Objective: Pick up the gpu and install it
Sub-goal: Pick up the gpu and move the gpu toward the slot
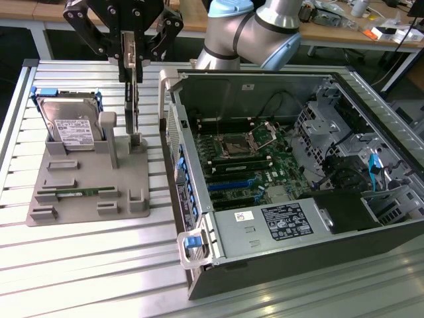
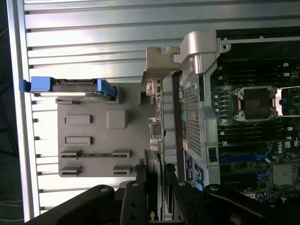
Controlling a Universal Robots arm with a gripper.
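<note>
Claw: the gripper (image 1: 130, 66) hung above the grey fixture, with its black fingers (image 1: 124, 61) closed on either side of a thin card.
Held item: the gpu (image 1: 134, 99) stood on edge and hung straight down from the claw. In the wrist view its silver-beige bracket (image 2: 159, 65) was at the end farthest from the claw.
Card's lower end: it was at a small slotted post (image 1: 137, 141) directly below the claw; whether it was seated there or just clear could not be told.
Fixture: a grey holder tray (image 1: 86, 173) lay flat under the claw on the slatted metal table (image 1: 86, 265).
Hard drive (image 1: 71, 126): silver with a white label and blue rails, it stood propped in the tray, beside the claw toward the exterior view's left.
Memory stick (image 1: 76, 193): slim and green, it lay in the tray's near clips, below the claw and well apart from it.
Computer case (image 1: 278, 258): its side was open, and it sat beside the claw toward the exterior view's right, with the motherboard (image 1: 248, 159) exposed.
Arm (image 1: 255, 30): it was grey with a blue joint cap, behind the case.
</note>
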